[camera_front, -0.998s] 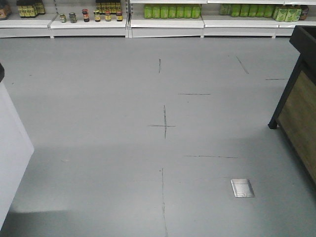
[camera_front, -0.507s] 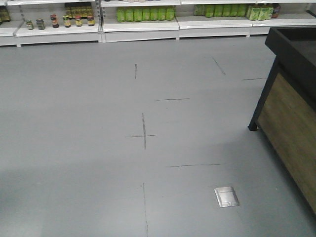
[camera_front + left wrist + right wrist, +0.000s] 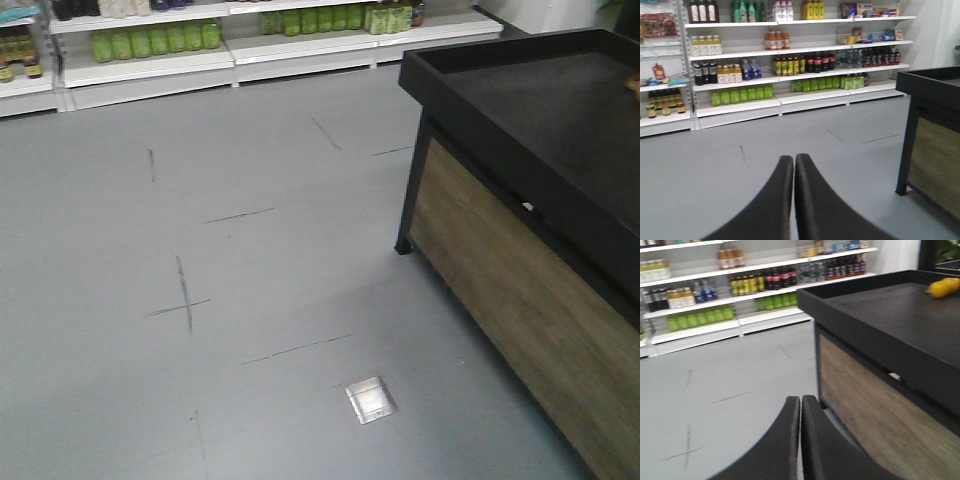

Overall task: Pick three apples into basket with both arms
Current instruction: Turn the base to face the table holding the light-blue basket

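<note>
Robot by the black display stand [image 3: 560,110], nothing in hand
The left gripper [image 3: 794,160] and the right gripper [image 3: 800,401] are pressed closed and empty, likely tucked for driving.

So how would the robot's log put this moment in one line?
left gripper: shut, empty | right gripper: shut, empty | apples, basket: unseen | black display stand: ahead, right | yellow fruit: on stand

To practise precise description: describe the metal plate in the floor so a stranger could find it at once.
Start at the black-topped display stand with wood-panelled sides. On the grey floor beside it lies the metal plate. Unlike the thin dark lines nearby, it is square and shiny.
</note>
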Available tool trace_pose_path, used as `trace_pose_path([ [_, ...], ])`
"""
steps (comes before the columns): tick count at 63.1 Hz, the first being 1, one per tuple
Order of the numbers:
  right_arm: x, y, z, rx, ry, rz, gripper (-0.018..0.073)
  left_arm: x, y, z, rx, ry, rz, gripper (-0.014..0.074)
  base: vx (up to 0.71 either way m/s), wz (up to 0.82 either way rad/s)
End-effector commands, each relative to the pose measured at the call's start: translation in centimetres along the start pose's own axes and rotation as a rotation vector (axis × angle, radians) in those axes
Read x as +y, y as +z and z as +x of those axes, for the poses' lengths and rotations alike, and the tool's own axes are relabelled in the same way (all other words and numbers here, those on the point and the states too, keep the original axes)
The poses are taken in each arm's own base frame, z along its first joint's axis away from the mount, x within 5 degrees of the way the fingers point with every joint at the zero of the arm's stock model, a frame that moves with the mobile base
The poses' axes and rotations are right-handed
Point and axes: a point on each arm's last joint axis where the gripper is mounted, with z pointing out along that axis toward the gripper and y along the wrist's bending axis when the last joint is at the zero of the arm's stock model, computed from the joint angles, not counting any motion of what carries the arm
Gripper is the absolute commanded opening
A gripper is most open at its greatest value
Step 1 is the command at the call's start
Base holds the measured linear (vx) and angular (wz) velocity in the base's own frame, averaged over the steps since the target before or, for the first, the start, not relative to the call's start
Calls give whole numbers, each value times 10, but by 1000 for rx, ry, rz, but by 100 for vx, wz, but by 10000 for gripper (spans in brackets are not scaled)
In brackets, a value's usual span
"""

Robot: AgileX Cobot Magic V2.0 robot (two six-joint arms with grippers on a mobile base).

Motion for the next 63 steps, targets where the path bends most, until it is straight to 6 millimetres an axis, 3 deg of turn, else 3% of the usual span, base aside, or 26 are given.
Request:
trace_pose_path([
  [1,0,0,-3,-75,-14,-5,-9,0,-1,-6,-88,-10,5,-6,14,-54],
  [63,0,0,-3,-75,-14,-5,-9,0,-1,-6,-88,-10,5,-6,13,-52],
])
